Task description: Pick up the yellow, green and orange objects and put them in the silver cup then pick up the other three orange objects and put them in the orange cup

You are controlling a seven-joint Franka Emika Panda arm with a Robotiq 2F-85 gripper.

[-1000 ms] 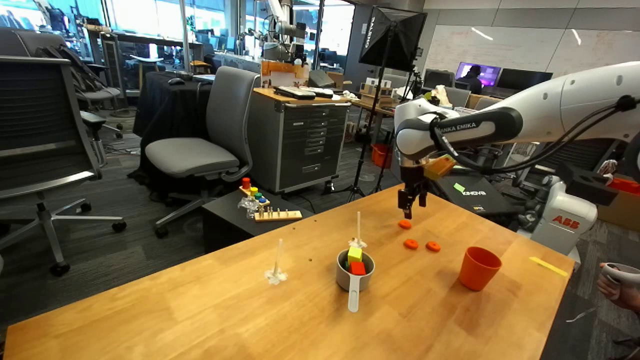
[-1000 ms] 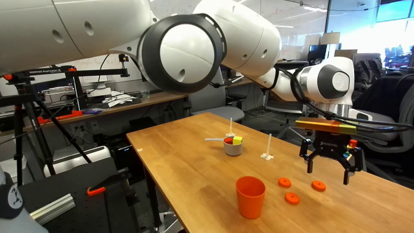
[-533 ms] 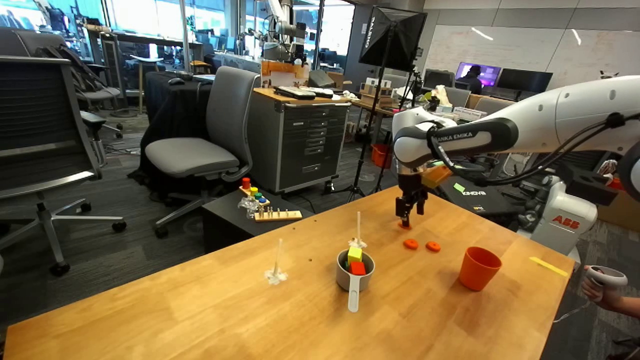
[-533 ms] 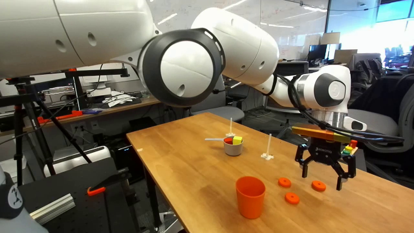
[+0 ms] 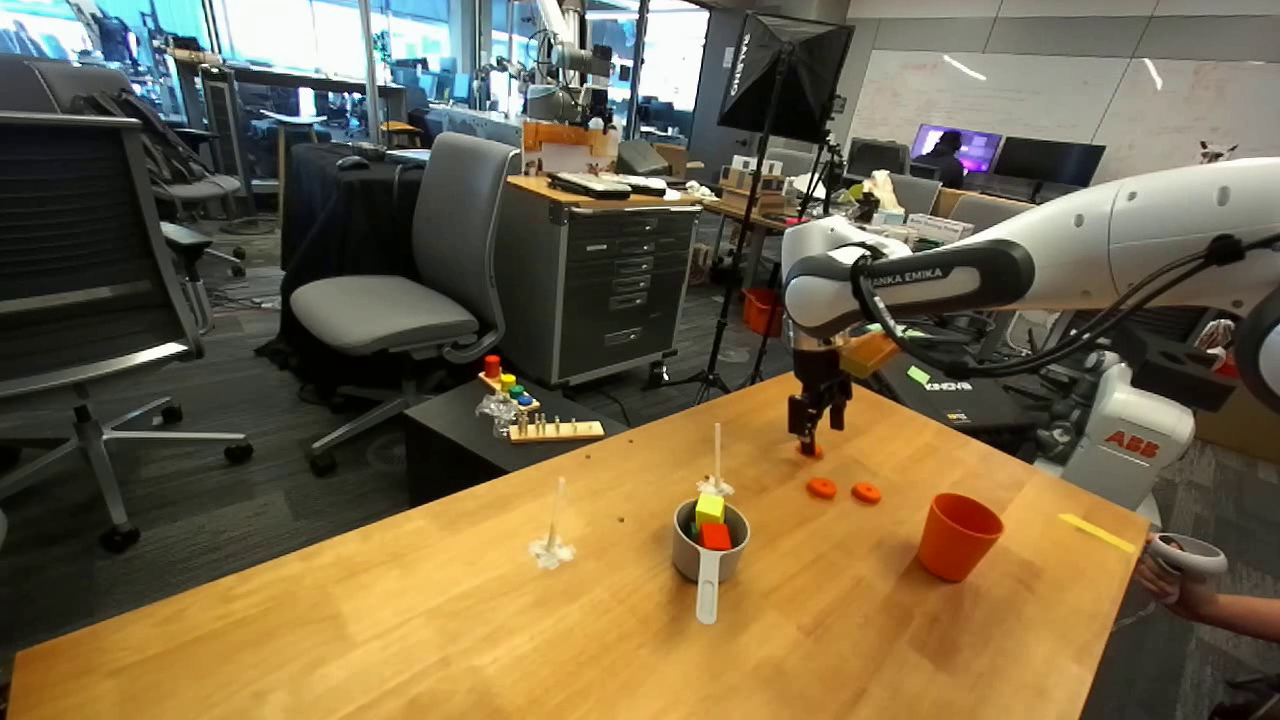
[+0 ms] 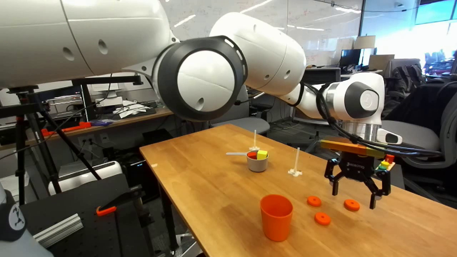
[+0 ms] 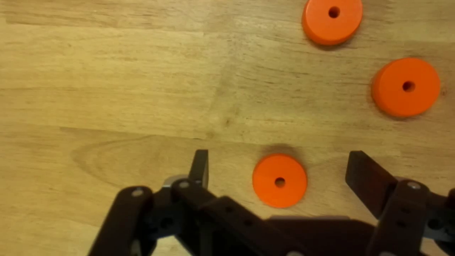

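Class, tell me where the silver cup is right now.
In an exterior view, the silver cup stands on the wooden table, left of the orange cup, with a thin white stick close behind it.

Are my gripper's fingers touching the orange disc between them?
Apart: the wrist view shows bare tabletop between the orange disc and both fingers.

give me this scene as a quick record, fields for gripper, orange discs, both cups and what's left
gripper: open, low over one orange disc, nothing held
line-up: wrist view shows that disc in the gap, clear of both sides
also on table: second disc and third disc, flat, apart
silver cup: upright; yellow block, red block, mostly hidden green piece inside
orange cup: upright
left: all three discs into orange cup
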